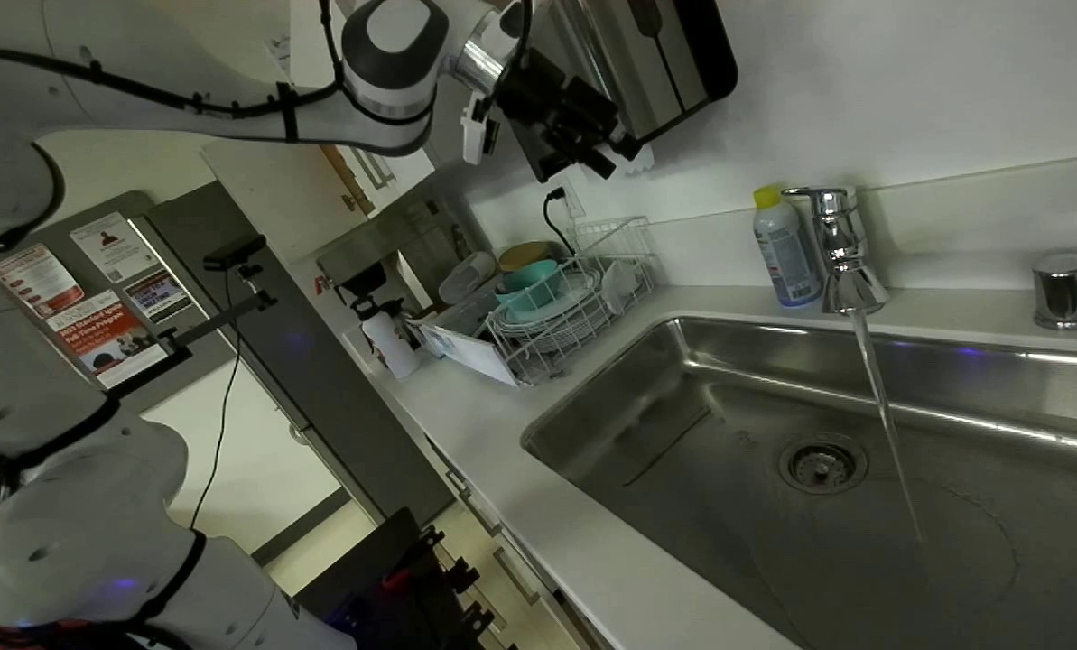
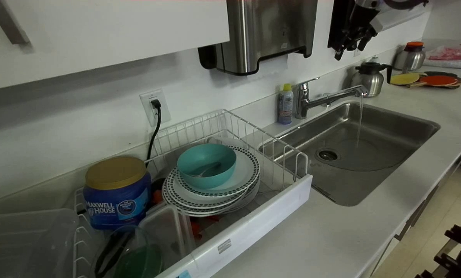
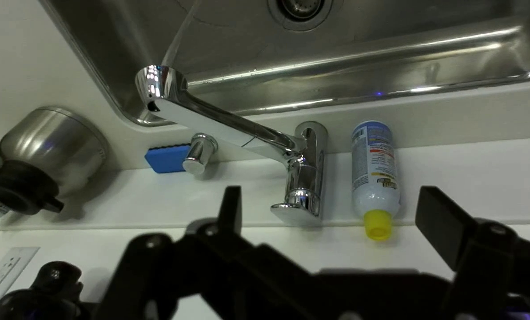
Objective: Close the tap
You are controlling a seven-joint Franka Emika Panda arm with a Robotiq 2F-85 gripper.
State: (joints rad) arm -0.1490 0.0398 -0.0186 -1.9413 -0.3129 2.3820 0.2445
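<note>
Water (image 1: 878, 406) runs from the tap (image 1: 843, 242), so it is not yet closed. The tap stands upright behind the sink (image 2: 342, 185), just beside a bottle (image 3: 375, 166), and its spout (image 3: 216, 121) reaches out over the sink so that the water lands inside, near the drain (image 1: 822, 465) but not in it. The lever (image 2: 308, 80) sits on top, its tip slightly raised in an exterior view; I take that for the running position, and pressing it down should stop the flow. The gripper (image 3: 331, 191) hangs high, well apart from the tap, its fingers (image 3: 232, 209) spread wide and holding nothing. In the wrist view lever and bottle both show within that gap, probably because this is a pose for coming down from above. The bottle also stands upright, perhaps put there to be handy yet out of the splash, but it leaves little room on that side, so a wide approach could knock it over. Bringing the fingers together first and pushing with the tips looks safer to me than pinching so smooth a lever
</note>
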